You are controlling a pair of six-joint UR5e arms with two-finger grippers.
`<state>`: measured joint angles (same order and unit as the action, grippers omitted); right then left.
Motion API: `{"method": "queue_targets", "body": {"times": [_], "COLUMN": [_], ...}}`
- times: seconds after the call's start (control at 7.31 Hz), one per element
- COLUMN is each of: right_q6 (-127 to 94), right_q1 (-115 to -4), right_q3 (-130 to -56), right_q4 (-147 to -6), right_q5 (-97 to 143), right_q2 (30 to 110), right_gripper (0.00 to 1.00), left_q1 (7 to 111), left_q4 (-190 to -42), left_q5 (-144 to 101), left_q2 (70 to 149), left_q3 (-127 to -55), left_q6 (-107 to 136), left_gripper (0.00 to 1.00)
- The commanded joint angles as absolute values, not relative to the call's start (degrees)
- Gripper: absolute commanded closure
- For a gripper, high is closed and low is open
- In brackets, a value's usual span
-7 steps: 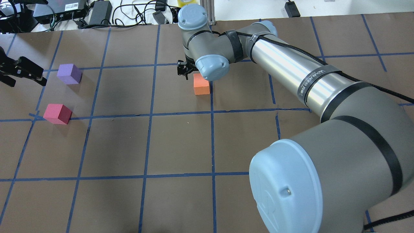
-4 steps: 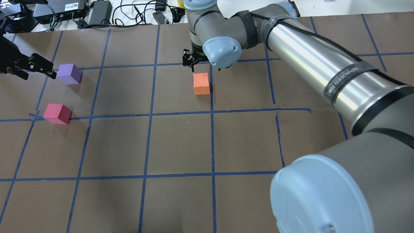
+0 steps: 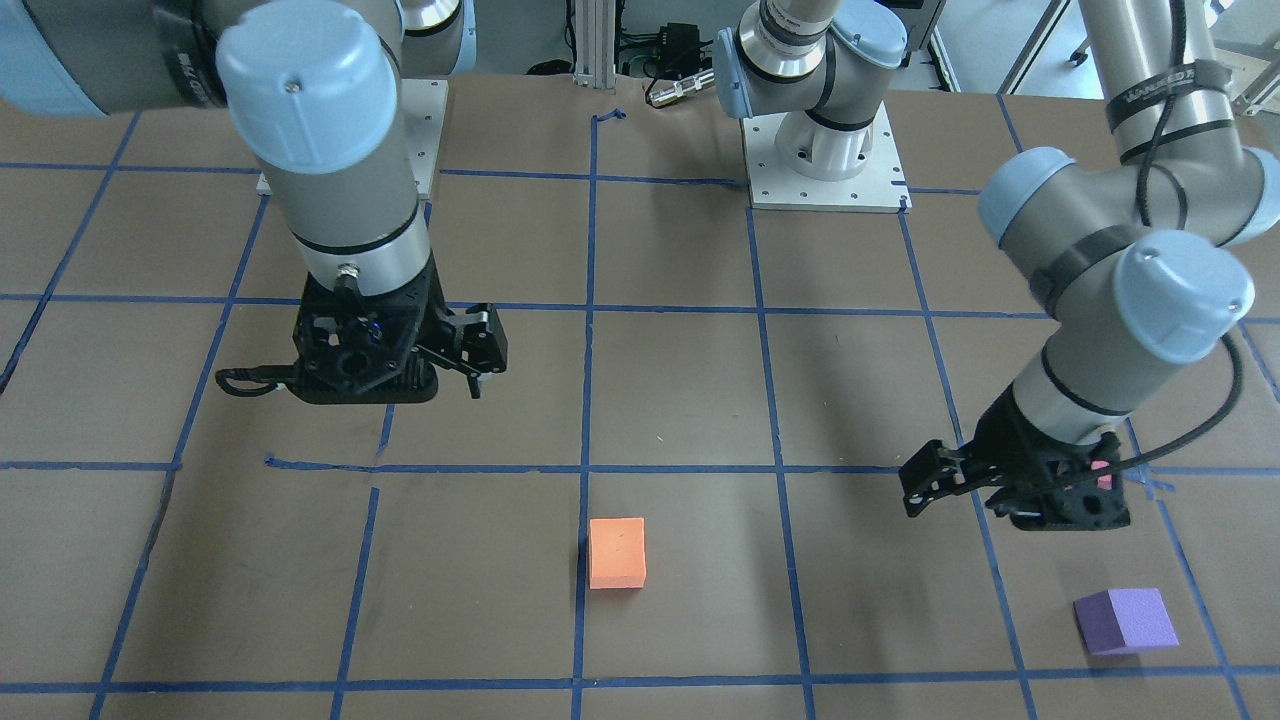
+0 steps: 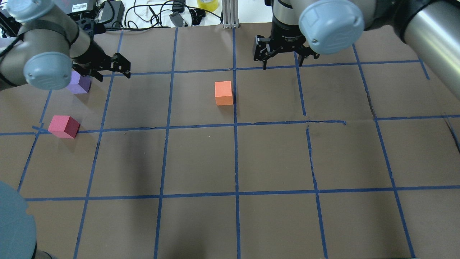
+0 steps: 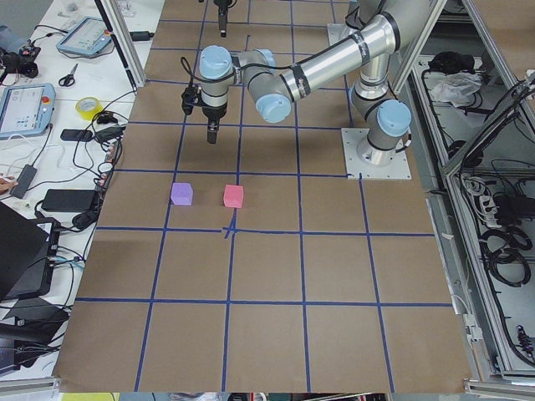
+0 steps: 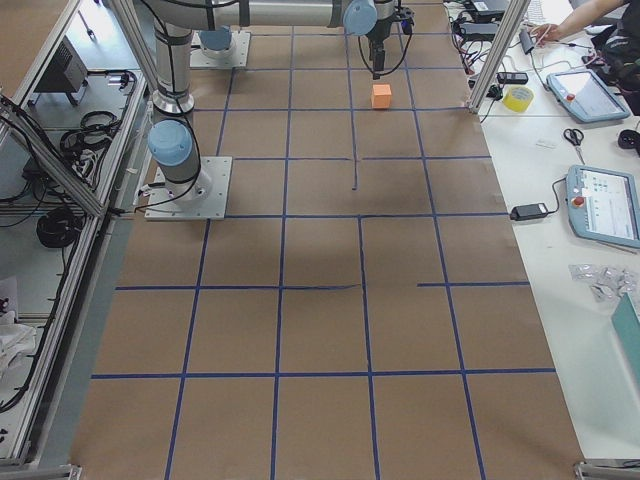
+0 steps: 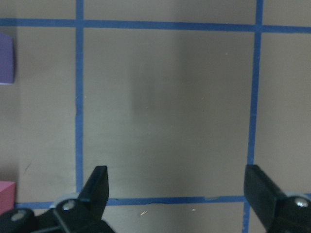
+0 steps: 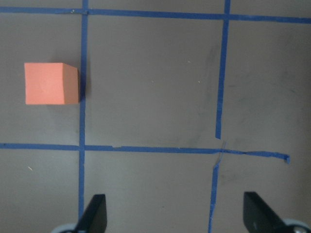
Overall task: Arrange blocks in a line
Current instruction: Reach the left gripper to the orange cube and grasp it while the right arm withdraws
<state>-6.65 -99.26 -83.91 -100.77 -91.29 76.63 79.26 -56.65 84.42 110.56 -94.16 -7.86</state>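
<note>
The orange block (image 4: 223, 92) sits alone mid-table; it also shows in the front view (image 3: 616, 552) and the right wrist view (image 8: 51, 83). The purple block (image 4: 82, 85) and the pinkish-red block (image 4: 64, 126) sit at the left, the purple one partly behind my left arm. My left gripper (image 4: 122, 67) is open and empty, hovering right of the purple block; its wrist view shows both blocks at the left edge, purple (image 7: 6, 58) and pinkish-red (image 7: 6, 191). My right gripper (image 4: 260, 55) is open and empty, behind and right of the orange block.
Cables, power bricks and a yellow tape roll (image 4: 207, 4) lie past the table's far edge. The two arm bases (image 3: 820, 150) stand on plates on the robot's side. The brown table cover (image 4: 201, 162) has a blue tape grid, torn in places.
My right gripper has lifted off the orange block and moved back and to the right. My left arm has swung in from the left edge, past the purple block.
</note>
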Motion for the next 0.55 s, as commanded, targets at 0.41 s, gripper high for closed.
{"method": "queue_targets", "body": {"times": [0.41], "right_q6": [-4.04], "right_q1": [-95.89], "right_q3": [-92.81], "right_q4": [-100.64], "right_q5": [-91.23], "right_q2": [86.22], "right_gripper": [0.00], "left_q1": [98.14], "left_q4": [-45.55], "left_q5": [84.64], "left_q2": [122.41], "left_q3": [-86.50], "left_q6": [17.53], "left_gripper": [0.00]}}
